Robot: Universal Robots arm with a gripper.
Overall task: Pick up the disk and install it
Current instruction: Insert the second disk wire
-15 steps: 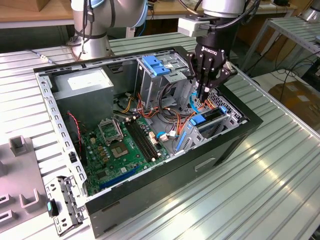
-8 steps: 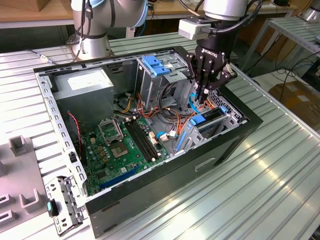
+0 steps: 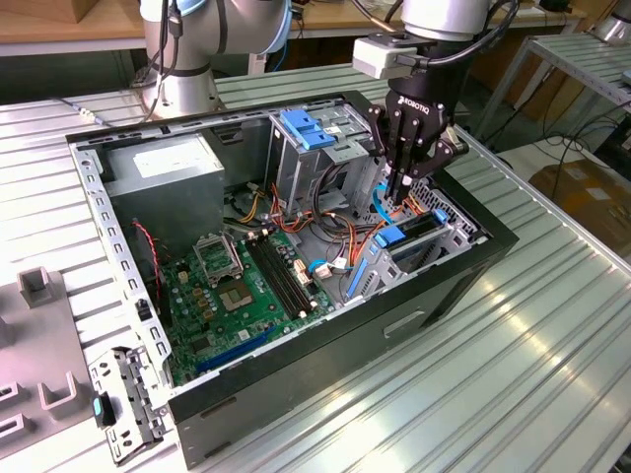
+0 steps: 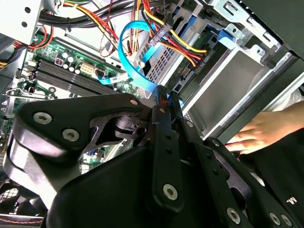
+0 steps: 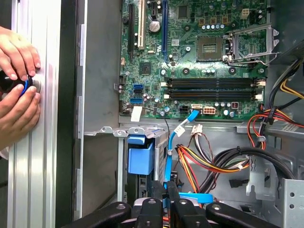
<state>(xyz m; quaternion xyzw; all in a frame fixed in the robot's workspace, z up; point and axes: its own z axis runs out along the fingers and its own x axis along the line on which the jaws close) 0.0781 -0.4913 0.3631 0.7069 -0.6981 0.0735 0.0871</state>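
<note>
Disk [image 5: 140, 156], by its blue rail, sits edge-up in the bay at the computer case's [image 3: 296, 370] edge; my pincer [image 5: 166, 192] hangs just beside it, fingers pressed together.

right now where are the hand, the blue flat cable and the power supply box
hand [image 3: 402, 197], exterior view, between its fingertips
blue flat cable [image 5: 169, 156], first wrist view, middle of its straight run
power supply box [image 3: 163, 172], exterior view, its top face below the white sticker

Exterior view looks down on the open case [image 3: 296, 325]; both wrist views look closely inside it.
</note>
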